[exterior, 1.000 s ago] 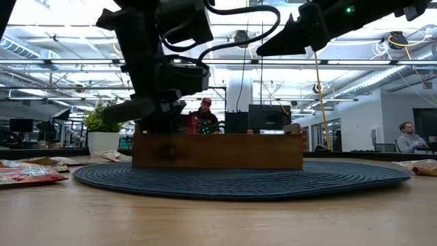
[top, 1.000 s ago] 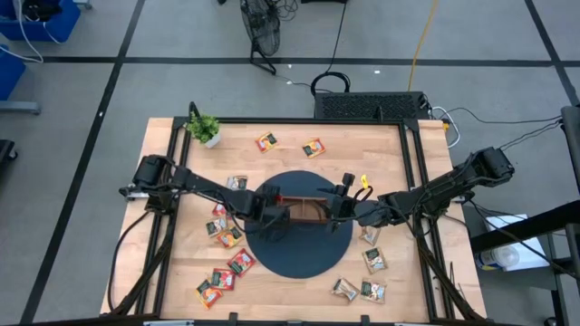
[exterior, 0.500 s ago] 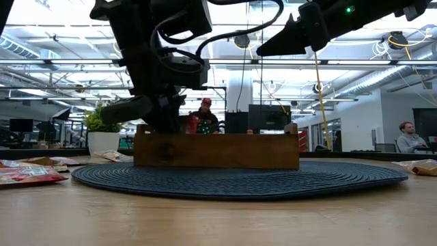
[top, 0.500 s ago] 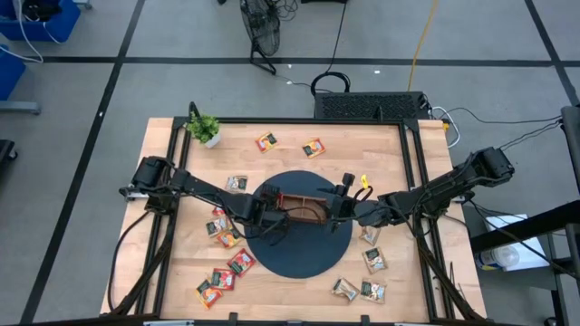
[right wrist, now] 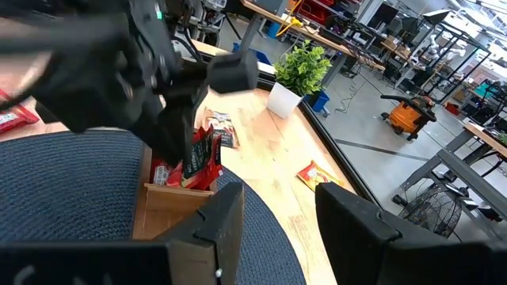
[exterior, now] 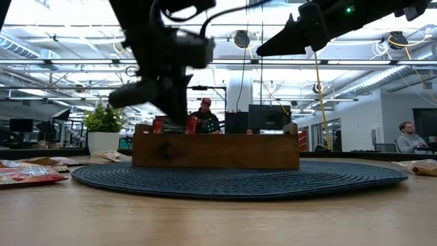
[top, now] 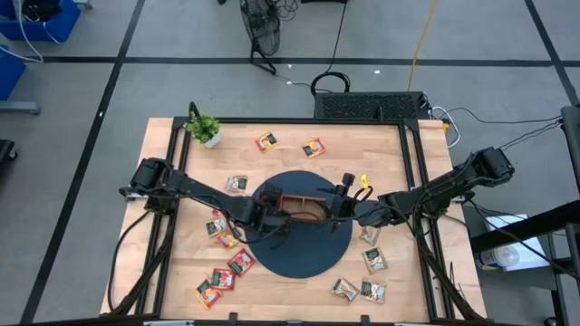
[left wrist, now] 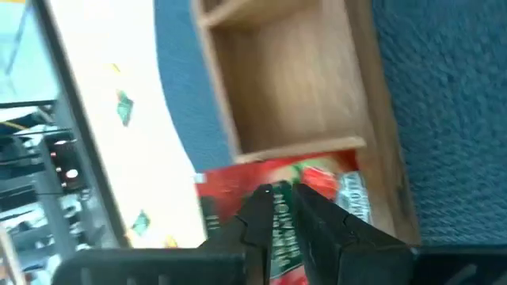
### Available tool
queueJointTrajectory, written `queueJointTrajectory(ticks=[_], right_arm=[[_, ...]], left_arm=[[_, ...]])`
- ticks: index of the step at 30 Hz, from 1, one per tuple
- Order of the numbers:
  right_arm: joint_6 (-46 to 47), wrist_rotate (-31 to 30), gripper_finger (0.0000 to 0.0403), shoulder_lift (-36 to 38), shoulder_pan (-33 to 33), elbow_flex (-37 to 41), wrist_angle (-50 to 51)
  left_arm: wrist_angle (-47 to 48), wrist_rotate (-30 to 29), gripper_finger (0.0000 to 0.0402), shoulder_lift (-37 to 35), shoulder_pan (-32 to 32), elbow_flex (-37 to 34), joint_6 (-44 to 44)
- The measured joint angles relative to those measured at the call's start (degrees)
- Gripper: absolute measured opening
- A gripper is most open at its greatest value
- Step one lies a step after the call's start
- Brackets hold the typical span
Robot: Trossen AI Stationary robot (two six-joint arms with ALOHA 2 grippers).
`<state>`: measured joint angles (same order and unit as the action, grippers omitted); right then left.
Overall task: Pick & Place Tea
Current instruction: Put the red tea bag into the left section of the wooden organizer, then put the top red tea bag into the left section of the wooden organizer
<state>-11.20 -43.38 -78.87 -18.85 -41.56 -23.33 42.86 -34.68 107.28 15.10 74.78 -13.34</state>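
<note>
Left wrist view: a red square tea-bag sachet (left wrist: 277,194) is seen released below the left gripper (left wrist: 287,207) and its two slightly parted dark fingers, in the end compartment of the brown three-compartment wooden tray (left wrist: 301,95). From overhead, the tray (top: 313,196) is shown standing on a round dark blue woven mat (top: 304,249), with the left gripper (top: 269,214) at its left end and the right gripper (top: 343,207) held at its right end, fingers parted and empty. Other red, orange and beige-and-green sachets (top: 217,279) are scattered on the light wooden table (top: 290,290). Whether the released sachet touches the tray floor cannot be told, the view being blurred.
</note>
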Motion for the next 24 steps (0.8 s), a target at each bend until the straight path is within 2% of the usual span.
queueJointTrajectory(ticks=[7,11,14,17,20,24], right_arm=[[-0.2,0.0,0.0142,0.0,0.0,0.0,0.0],[-0.6,0.0,0.0142,0.0,0.0,0.0,0.2],[-1.7,0.0,0.0142,0.0,0.0,0.0,0.5],[-2.0,0.0,0.0142,0.0,0.0,0.0,0.5],[-2.5,0.1,0.0142,0.0,0.0,0.0,0.5],[-3.2,0.1,0.0142,0.0,0.0,0.0,0.5]], left_arm=[[9.3,0.7,0.0031,0.0,0.9,6.2,6.0],[19.6,7.5,0.0021,-3.2,0.0,4.6,17.0],[19.5,16.9,0.0018,-9.1,-2.0,-1.2,26.0],[16.1,24.3,0.0029,-17.4,-5.5,-10.3,33.8],[13.0,28.9,0.0059,-26.3,-10.0,-21.0,43.8],[11.2,35.5,0.0122,-36.1,-16.2,-33.4,55.9]])
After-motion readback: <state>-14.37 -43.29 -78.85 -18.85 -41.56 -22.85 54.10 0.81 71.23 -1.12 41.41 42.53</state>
